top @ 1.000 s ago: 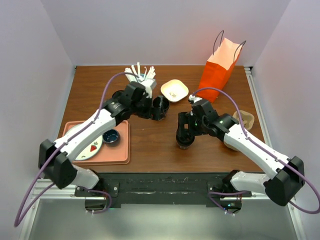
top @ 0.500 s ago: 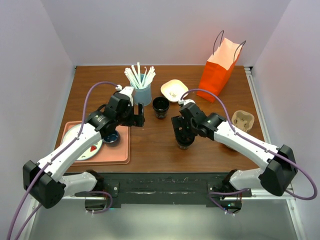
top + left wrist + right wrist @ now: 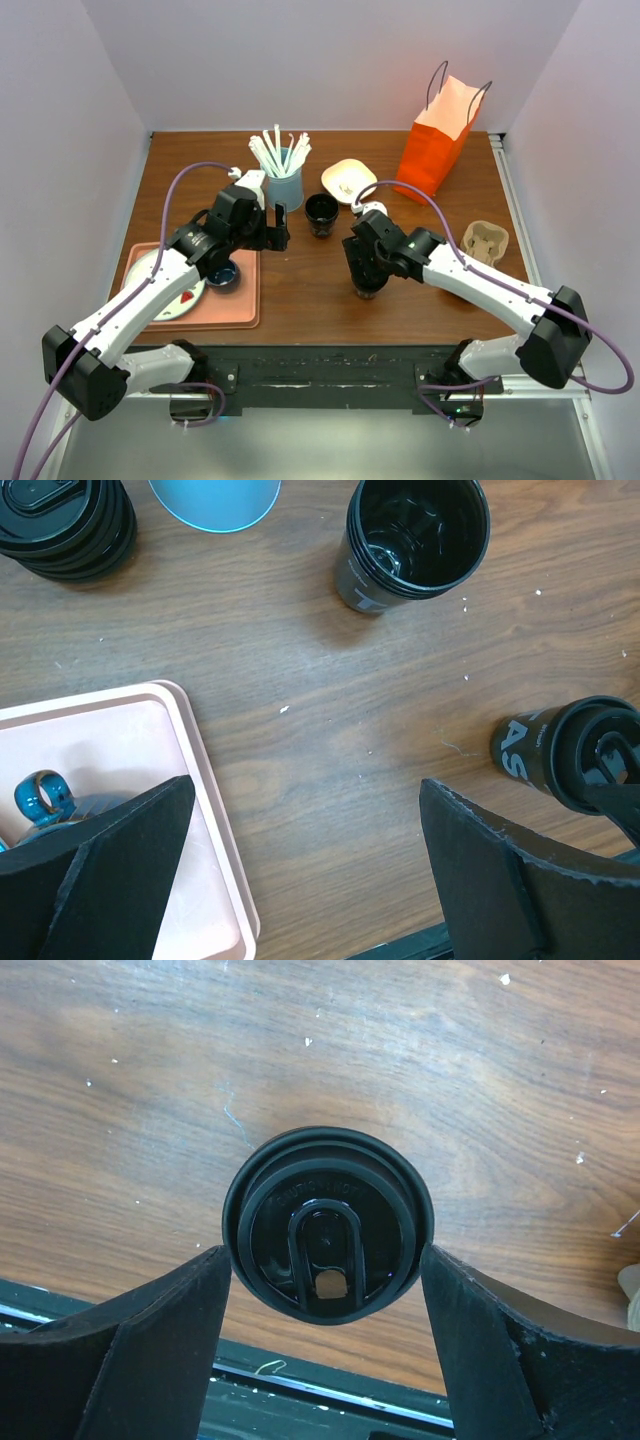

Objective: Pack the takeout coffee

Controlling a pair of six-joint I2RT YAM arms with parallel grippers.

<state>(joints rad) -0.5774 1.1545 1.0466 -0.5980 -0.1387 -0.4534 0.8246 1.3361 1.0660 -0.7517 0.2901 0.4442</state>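
Here, wooden table (image 3: 300, 290), white walls (image 3: 300, 60); left claw (image 3: 307, 810) wide open; right claw (image 3: 325, 1255) straddling takeout coffee (image 3: 328, 1222), grip unclear.

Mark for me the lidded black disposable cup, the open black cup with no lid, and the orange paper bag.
lidded black disposable cup (image 3: 328, 1225), right wrist view, centre of lid.
open black cup (image 3: 420, 530), left wrist view, its interior.
orange paper bag (image 3: 432, 150), top view, front face.
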